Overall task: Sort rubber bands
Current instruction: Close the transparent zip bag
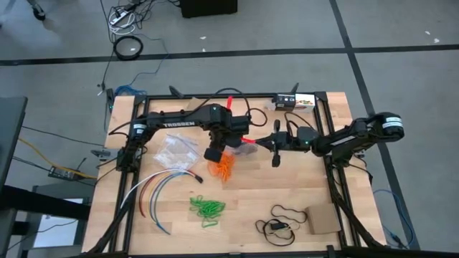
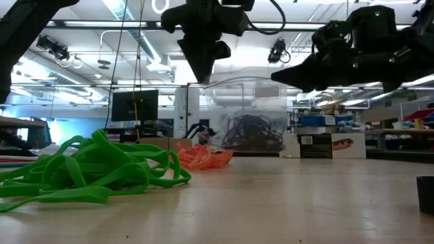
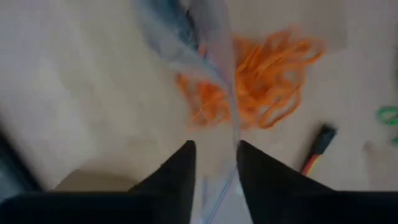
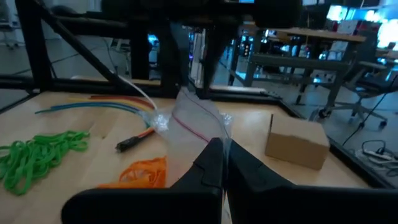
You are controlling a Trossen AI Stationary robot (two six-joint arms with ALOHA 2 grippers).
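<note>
While both arms meet over the middle of the light wooden table (image 1: pixel 287 188), they've got a clear plastic zip bag (image 4: pixel 200 123) strung up between them. The right gripper (image 4: pixel 225 163) has its 2 dark fingers pressed together on the bag's edge, pinching the thin film. The left gripper (image 3: pixel 215 163) points down with its fingers a bit apart, and the bag's film runs through the gap between them; can't really tell if it's actually squeezing it.

Rubber bands are in 3 spots: the heap of thin orange rubber loops (image 1: pixel 225 167) sits on the table right under the left gripper, the tangle of bright green rubber loops (image 1: pixel 206 208) lies nearer the front edge, well apart from the orange, and the dark brown-black loops (image 2: pixel 252 133) look like they're already inside the hanging bag in the low view.

Other stuff: a second crumpled clear plastic bag (image 1: pixel 176 151) beside the left arm, a fan of long curved coloured cables (image 1: pixel 159 188) left of the green, a thin black cord loop (image 1: pixel 283 218) and a small brown cardboard box (image 1: pixel 323 219) near the front right.
</note>
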